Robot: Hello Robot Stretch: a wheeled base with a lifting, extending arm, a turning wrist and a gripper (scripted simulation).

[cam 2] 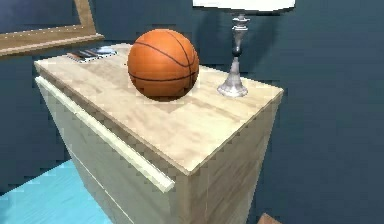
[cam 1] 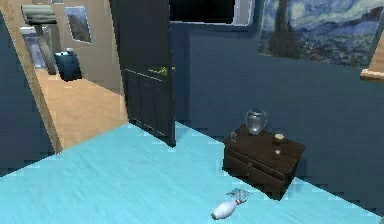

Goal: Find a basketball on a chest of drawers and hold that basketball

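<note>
An orange basketball (cam 2: 163,64) with black seams rests on top of a light wooden chest of drawers (cam 2: 150,140) in the arm side view, near the middle of its top. A silver lamp (cam 2: 236,60) with a white shade stands just to the ball's right on the same top.
A flat item (cam 2: 92,53) lies at the chest's far left corner under a wood-framed picture (cam 2: 45,25). In the forward view a dark nightstand (cam 1: 263,160) with a glass vase (cam 1: 256,122) stands by the blue wall, a pale bottle-like thing (cam 1: 228,206) lies on the turquoise floor, and a dark open door (cam 1: 145,70) leads to a hallway.
</note>
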